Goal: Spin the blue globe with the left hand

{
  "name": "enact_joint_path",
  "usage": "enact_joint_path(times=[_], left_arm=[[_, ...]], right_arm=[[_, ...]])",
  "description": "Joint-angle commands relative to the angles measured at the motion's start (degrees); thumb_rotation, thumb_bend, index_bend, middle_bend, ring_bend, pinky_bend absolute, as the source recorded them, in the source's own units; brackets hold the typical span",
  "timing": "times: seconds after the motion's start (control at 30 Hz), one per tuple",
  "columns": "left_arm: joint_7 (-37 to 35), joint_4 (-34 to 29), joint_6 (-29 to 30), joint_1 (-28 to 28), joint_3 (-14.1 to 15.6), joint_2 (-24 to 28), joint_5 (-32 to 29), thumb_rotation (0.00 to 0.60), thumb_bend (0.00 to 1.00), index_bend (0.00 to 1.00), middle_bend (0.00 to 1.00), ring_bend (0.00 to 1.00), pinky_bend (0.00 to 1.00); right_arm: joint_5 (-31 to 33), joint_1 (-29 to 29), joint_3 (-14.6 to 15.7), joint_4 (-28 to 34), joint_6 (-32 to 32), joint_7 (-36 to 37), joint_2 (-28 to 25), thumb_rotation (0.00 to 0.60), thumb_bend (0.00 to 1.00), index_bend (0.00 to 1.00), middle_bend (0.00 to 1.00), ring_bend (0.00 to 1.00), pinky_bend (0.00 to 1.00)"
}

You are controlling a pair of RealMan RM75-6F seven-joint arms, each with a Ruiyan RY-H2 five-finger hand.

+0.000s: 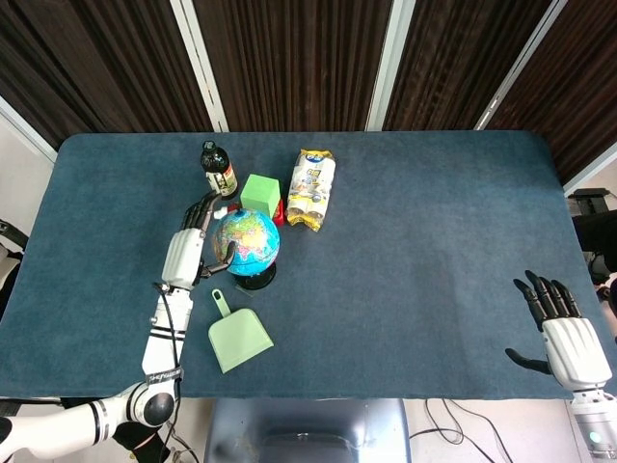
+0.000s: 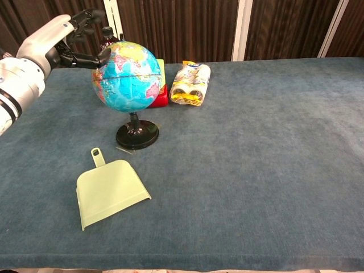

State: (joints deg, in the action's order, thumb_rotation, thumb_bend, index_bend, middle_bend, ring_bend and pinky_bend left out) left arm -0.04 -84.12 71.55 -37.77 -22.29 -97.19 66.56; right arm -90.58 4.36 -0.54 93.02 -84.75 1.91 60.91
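Note:
The blue globe (image 1: 247, 242) (image 2: 127, 75) stands upright on a black round base (image 2: 137, 136) left of the table's middle. My left hand (image 1: 193, 246) (image 2: 68, 40) is at the globe's left side, fingers spread, with its thumb tip against the sphere. It holds nothing. My right hand (image 1: 561, 330) hovers open, fingers spread, near the table's front right corner; the chest view does not show it.
A light green dustpan (image 1: 236, 336) (image 2: 108, 190) lies in front of the globe. Behind it stand a dark bottle (image 1: 218, 170), a green block (image 1: 259, 195) on something red, and a yellow-white snack pack (image 1: 311, 187) (image 2: 190, 83). The blue cloth covers the table (image 1: 434, 222).

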Motion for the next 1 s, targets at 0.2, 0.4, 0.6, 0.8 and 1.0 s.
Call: enact_joint_path(times=[0.2,0.4,0.6,0.8,1.0], left_arm=[[-0.87,1.46,-1.06,0.00,-0.16,0.23,-1.08,0.600,0.38,0.00,0.00,0.00,0.00],[-1.57,4.40,-2.82,-1.27,-1.28,-0.43,-2.39,0.600,0.38,0.00,0.00,0.00,0.00],[-1.27,6.00,-2.47,-0.95,-0.54,-0.37,-2.25,0.600,0.38,0.00,0.00,0.00,0.00],[-1.61,6.17,-1.36,-0.55,-0.72,0.31,-1.56,0.600,0.38,0.00,0.00,0.00,0.00],[-2.08,4.46,0.01,0.67,-0.57,2.20,-0.72,0.600,0.38,0.00,0.00,0.00,0.00]], right_arm=[[0.11,-0.08,-0.15,0.05,-0.13,-0.10,0.05,0.600,0.16,0.00,0.00,0.00,0.00],[0.12,-0.20,-0.23,0.05,-0.35,-0.11,0.06,0.600,0.15,0.00,0.00,0.00,0.00],[0.08,-0.39,-0.33,0.03,-0.75,0.00,0.01,0.600,0.15,0.00,0.00,0.00,0.00],[-0.15,-0.43,-0.27,0.04,-0.78,-0.09,0.05,0.600,0.15,0.00,0.00,0.00,0.00],[-0.63,-0.55,-0.13,0.17,-1.07,-0.48,0.24,0.600,0.15,0.00,0.00,0.00,0.00]])
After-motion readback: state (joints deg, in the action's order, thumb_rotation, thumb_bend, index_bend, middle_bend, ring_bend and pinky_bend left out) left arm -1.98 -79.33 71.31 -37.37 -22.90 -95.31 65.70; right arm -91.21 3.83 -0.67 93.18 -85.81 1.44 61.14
